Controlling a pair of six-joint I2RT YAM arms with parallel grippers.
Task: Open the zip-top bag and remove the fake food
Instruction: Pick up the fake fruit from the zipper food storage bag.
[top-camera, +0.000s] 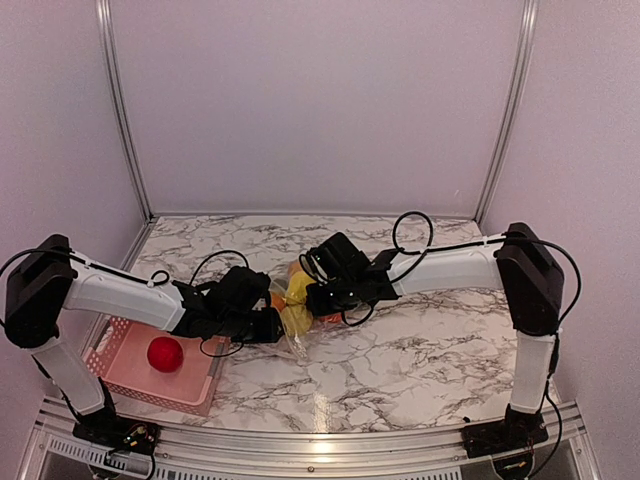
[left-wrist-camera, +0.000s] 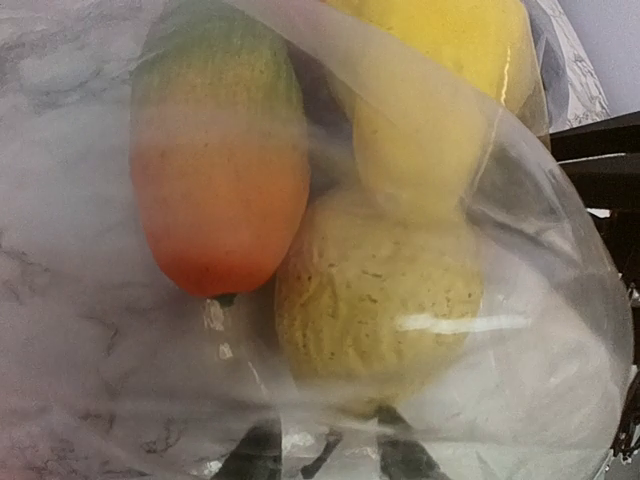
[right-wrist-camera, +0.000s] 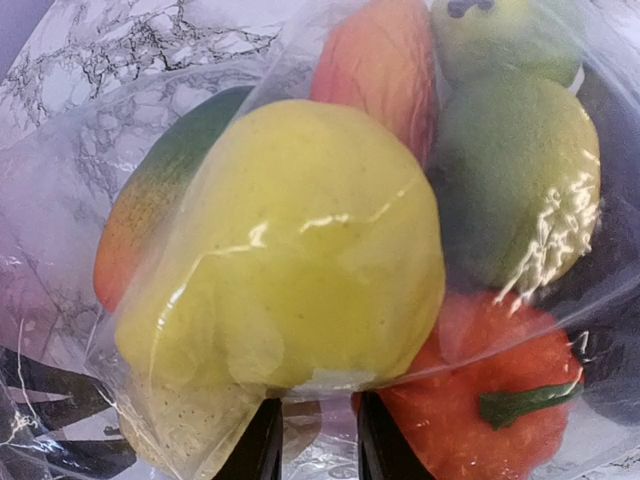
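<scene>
The marble bench (top-camera: 400, 360) carries everything in front of you. Your two arms reach in from either side and meet near its middle. The pink mesh basket (top-camera: 120, 375) sits at the near left corner, under the left arm, with the red apple (top-camera: 165, 354) alone inside it.

The zip-top bag (top-camera: 300, 300) lies on the bench between the two claws, well apart from the basket, and the rest of the fake food (top-camera: 297, 290) is packed inside it. Through the film you see a big smooth yellow fruit (right-wrist-camera: 300, 260), a green piece (right-wrist-camera: 520, 180) beside it and an orange pumpkin (right-wrist-camera: 480, 400) with a green stem below. There is also a red-to-green mango-shaped piece (left-wrist-camera: 220, 170) touching a bumpy yellow lemon (left-wrist-camera: 380, 300).

Your right claw (right-wrist-camera: 318, 440) has its fingers part open, not pinching the bag's plastic. Your left claw (top-camera: 277, 325) is pressed up to the bag's other side. Its fingers are blurred behind the film, so you cannot tell whether it grips.
</scene>
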